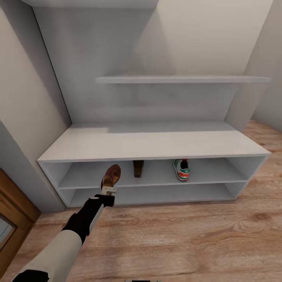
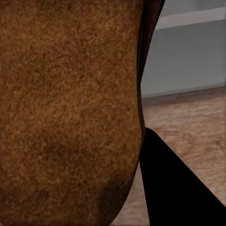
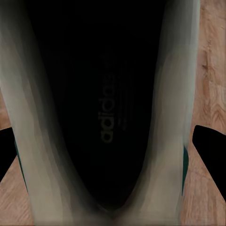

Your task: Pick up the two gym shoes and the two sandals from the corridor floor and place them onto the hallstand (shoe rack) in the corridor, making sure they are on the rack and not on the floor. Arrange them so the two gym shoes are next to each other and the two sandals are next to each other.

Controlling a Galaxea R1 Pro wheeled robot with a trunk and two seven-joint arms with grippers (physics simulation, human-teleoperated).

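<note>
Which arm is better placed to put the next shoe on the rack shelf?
Left. Its pincer holds a brown sandal at the upper shelf of the hallstand, beside the other sandal. The right holds a gym shoe above the floor.

- The white-grey hallstand stands on the wood-plank corridor floor against the wall, with a flat top and two open shelf levels.
- On its upper shelf level lie a brown sandal near the middle and a white gym shoe to its right, apart from each other.
</note>
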